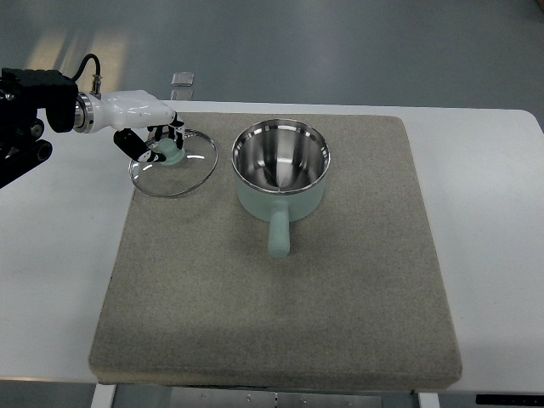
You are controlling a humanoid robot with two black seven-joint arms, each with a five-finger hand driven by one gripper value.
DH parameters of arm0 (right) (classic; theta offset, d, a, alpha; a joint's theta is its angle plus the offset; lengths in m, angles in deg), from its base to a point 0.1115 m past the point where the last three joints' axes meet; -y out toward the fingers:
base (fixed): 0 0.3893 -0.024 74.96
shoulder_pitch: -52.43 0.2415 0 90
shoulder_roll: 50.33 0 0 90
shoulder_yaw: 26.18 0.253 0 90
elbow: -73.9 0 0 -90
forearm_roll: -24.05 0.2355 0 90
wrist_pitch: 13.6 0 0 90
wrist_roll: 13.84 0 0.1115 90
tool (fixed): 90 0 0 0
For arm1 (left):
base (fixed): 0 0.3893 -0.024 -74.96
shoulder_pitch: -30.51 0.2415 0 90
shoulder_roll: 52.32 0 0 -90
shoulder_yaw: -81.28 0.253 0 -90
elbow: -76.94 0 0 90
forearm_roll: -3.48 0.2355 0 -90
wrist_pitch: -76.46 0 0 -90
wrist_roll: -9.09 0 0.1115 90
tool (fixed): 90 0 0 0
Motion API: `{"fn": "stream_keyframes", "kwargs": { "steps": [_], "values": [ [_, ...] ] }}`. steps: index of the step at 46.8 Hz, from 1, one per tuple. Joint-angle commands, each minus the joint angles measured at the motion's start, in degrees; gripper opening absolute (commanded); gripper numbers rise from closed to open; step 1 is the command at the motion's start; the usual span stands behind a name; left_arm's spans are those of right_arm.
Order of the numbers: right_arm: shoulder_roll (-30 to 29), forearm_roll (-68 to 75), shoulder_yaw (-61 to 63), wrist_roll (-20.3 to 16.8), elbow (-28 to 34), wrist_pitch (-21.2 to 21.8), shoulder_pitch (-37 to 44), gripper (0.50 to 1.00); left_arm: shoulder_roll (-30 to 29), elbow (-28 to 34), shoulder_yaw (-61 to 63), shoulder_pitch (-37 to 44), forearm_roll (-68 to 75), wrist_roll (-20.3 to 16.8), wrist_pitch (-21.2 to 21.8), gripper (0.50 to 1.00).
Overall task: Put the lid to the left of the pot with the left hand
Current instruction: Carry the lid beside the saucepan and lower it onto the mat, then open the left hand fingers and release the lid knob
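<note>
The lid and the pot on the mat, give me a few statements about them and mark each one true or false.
1. The glass lid lies to the left of the pot. True.
2. The left hand has its fingers at the lid's knob. True.
3. The lid covers the pot. False: the pot is open, its steel inside showing.
4. The pot's handle points toward the far edge of the table. False: it points toward the near edge.
5. Both pot and lid are on the grey mat. True.
</note>
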Motion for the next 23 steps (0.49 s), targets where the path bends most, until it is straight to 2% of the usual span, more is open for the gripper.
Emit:
{"fn": "stream_keyframes", "kwargs": {
  "steps": [1,2,5,8,12,14,15,18,20,23],
  "values": [
    [0.00,0.00,0.00,0.00,0.00,0.00,0.00,0.921,-0.04,0.01,0.01,0.85,0.00,-0.10,2.61,0.518],
    [0.00,0.00,0.00,0.00,0.00,0.00,0.00,0.921,-0.04,0.01,0.01,1.02,-0.09,-0.10,3.58,0.552],
    [0.00,0.00,0.00,0.00,0.00,0.00,0.00,0.921,-0.04,0.01,0.10,1.82,0.00,-0.10,5.43,0.612],
    [0.00,0.00,0.00,0.00,0.00,0.00,0.00,0.921,-0.04,0.01,0.10,2.17,0.00,-0.10,6.05,0.739],
    [0.00,0.00,0.00,0.00,0.00,0.00,0.00,0.921,-0.21,-0.08,0.36,2.26,0.00,-0.19,6.05,0.790],
    [0.00,0.00,0.00,0.00,0.00,0.00,0.00,0.921,-0.21,-0.08,0.19,2.26,0.00,-0.19,6.05,0.878],
    [0.00,0.00,0.00,0.00,0.00,0.00,0.00,0.921,-0.21,-0.08,0.19,2.26,0.00,-0.19,6.05,0.906],
    [0.00,0.00,0.00,0.00,0.00,0.00,0.00,0.921,-0.30,-0.08,0.19,2.26,-0.09,-0.19,6.05,0.930],
    [0.00,0.00,0.00,0.00,0.00,0.00,0.00,0.921,-0.30,-0.08,0.10,2.26,-0.35,-0.19,6.14,0.981],
    [0.00,0.00,0.00,0.00,0.00,0.00,0.00,0.921,-0.30,-0.08,0.01,2.26,-0.88,-0.10,6.14,0.994]
  ]
}}
